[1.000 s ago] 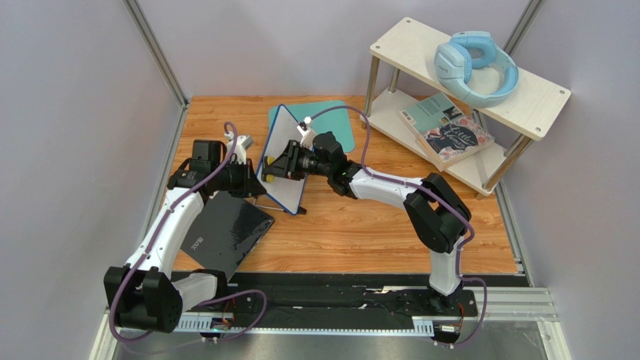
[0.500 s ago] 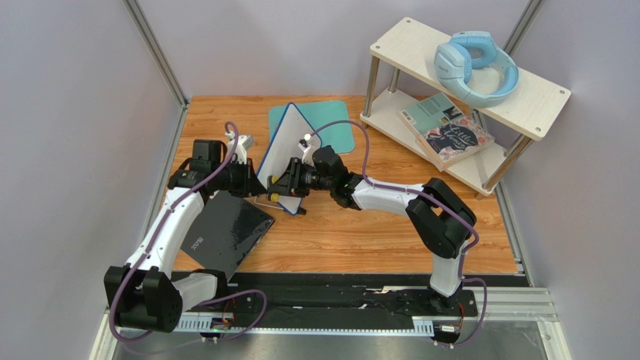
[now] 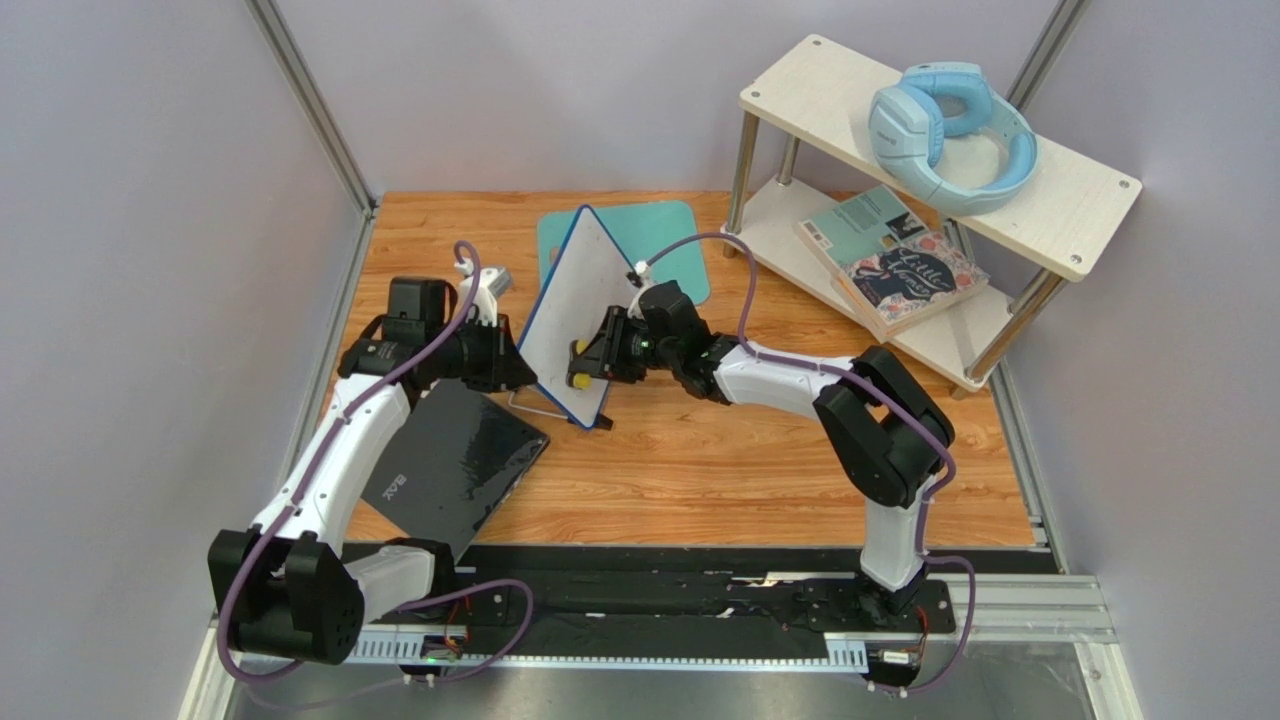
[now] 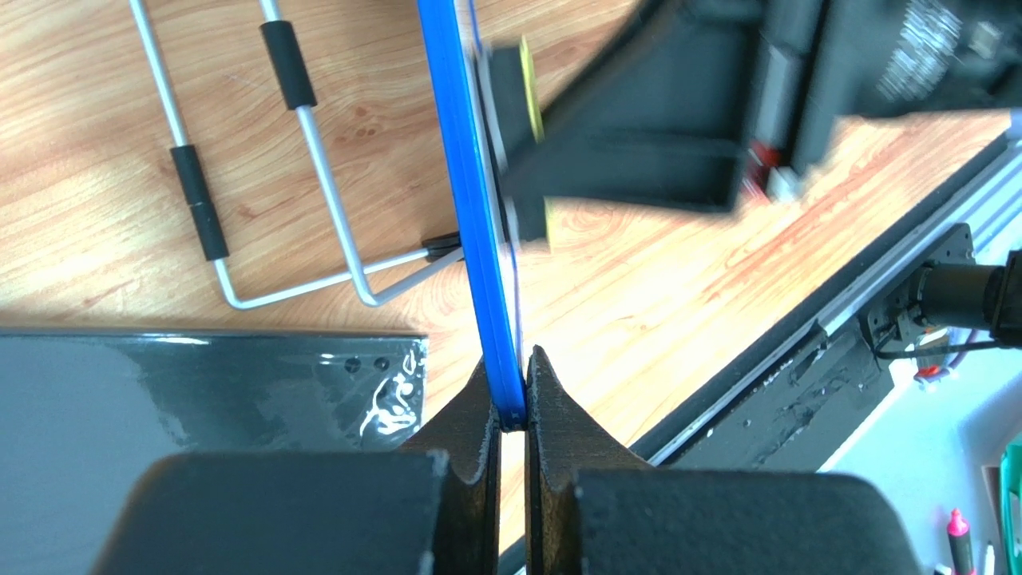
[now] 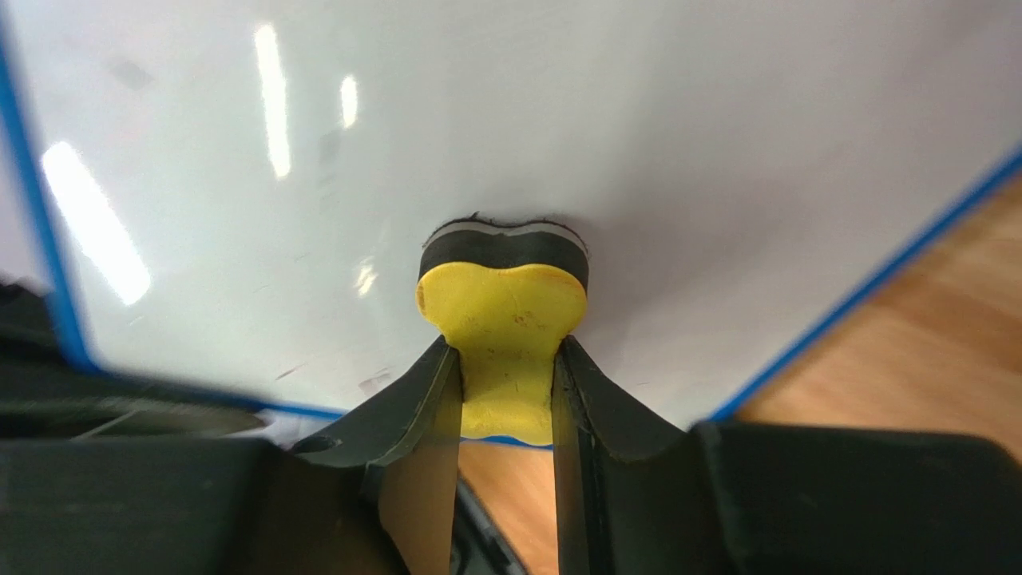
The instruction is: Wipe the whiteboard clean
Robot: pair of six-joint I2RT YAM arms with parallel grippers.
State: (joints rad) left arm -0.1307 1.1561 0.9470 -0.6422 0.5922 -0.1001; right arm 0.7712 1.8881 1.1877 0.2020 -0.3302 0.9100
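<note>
The whiteboard point(image 3: 559, 308), white with a thin blue frame, stands tilted on its edge in the middle of the wooden table. My left gripper point(image 4: 512, 374) is shut on its blue frame point(image 4: 472, 240), pinching the edge between both fingertips. My right gripper point(image 5: 506, 356) is shut on a yellow eraser point(image 5: 504, 321) whose dark felt pad is pressed flat against the white face point(image 5: 624, 144), low on the board near the blue bottom edge. In the top view the eraser point(image 3: 576, 362) sits by the board's near lower corner. I see only faint smudges on the face.
A glossy black slab point(image 3: 451, 465) lies under the left arm. A teal mat point(image 3: 679, 248) lies behind the board. A two-tier shelf point(image 3: 1074, 203) at back right holds blue headphones point(image 3: 947, 128) and books point(image 3: 899, 270). A wire stand point(image 4: 318, 156) lies beside the board.
My right gripper has slid the eraser down the board's face toward its near lower corner. The board has swung slightly. The left gripper has kept its hold in place.
</note>
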